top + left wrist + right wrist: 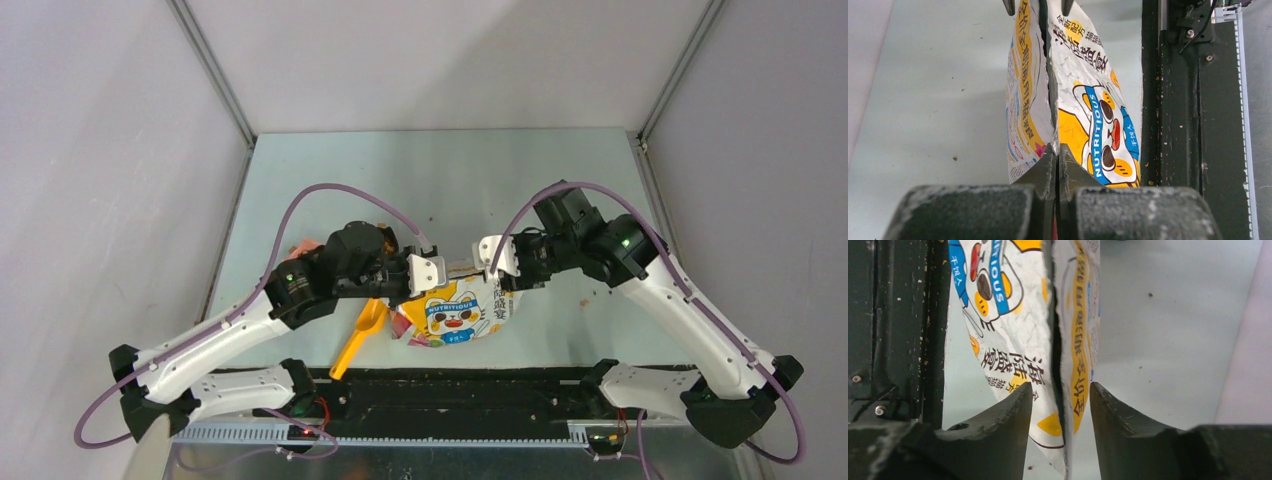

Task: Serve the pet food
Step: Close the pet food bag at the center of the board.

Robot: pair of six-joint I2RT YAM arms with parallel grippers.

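Note:
A white and yellow cartoon-cat bag (460,312) hangs between my two grippers just in front of the black rail. The pet food is hidden; no kibble shows at the bag's slit mouth. My left gripper (432,272) is shut on one end of the bag's top edge, and the left wrist view shows its jaws (1057,150) pinched tight on the bag (1088,115). My right gripper (487,255) is open at the other end. In the right wrist view the bag's (1013,340) edge stands between its fingers (1060,390), with a gap on the right side. A yellow scoop (360,335) lies on the table below the left gripper.
A black rail (460,385) runs along the near table edge, close under the bag, and shows in both wrist views (1188,125) (898,330). A pink-orange object (305,245) is partly hidden behind the left arm. A few brown crumbs (585,300) lie at the right.

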